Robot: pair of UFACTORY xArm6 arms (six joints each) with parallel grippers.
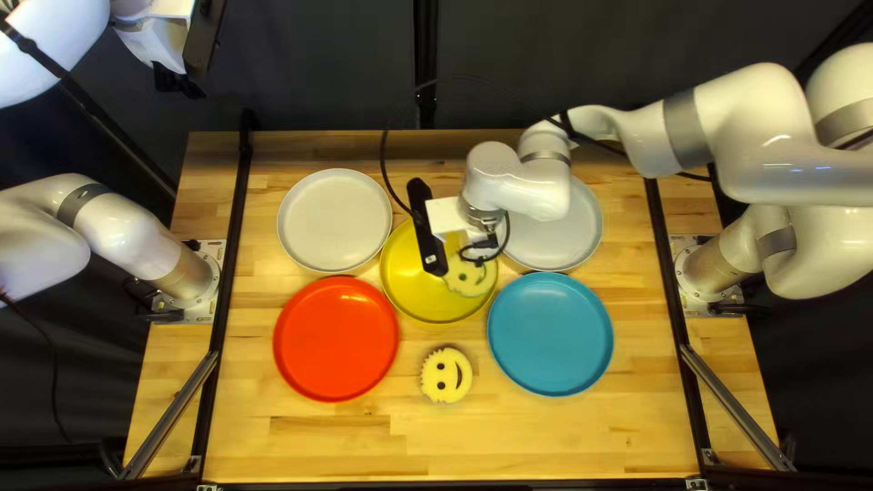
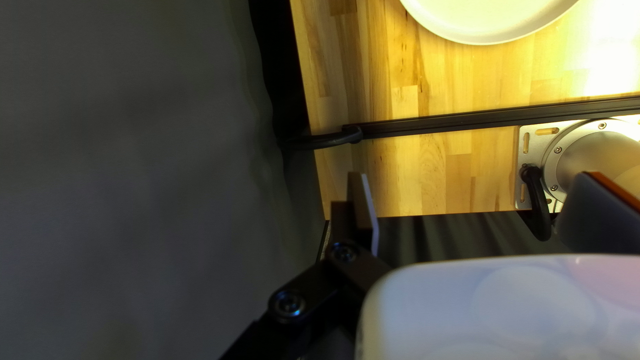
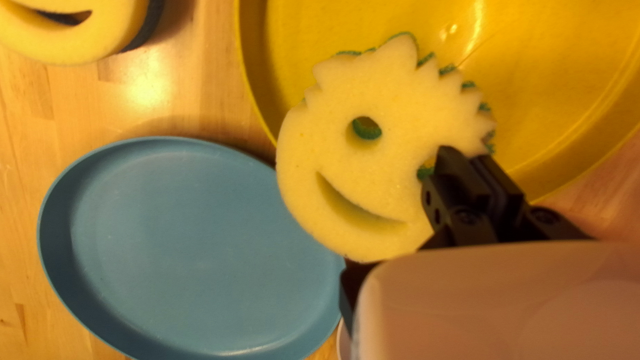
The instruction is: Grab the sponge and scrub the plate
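Over the yellow plate (image 1: 420, 295) hangs my right gripper (image 1: 482, 251), a smiling yellow sponge (image 1: 467, 281) beneath it. In the right wrist view my right gripper (image 3: 445, 163) pinches the sponge (image 3: 400, 143) near its spiky edge, one black finger on its yellow face, the other in view beside it. Part of the yellow plate (image 3: 567, 67) shows past the sponge; whether they touch I cannot tell. My left gripper (image 1: 179, 82) is raised beyond the table's far left corner; in the left wrist view the left gripper (image 2: 477, 193) has its fingers wide apart, nothing between them.
A second smiling sponge (image 1: 446, 375) lies between the red plate (image 1: 336, 338) and the blue plate (image 1: 550, 334). Behind them are a whitish plate (image 1: 335, 220) and a pale grey plate (image 1: 573, 227) partly under my right arm. Black rails (image 1: 225, 309) run along the table's sides.
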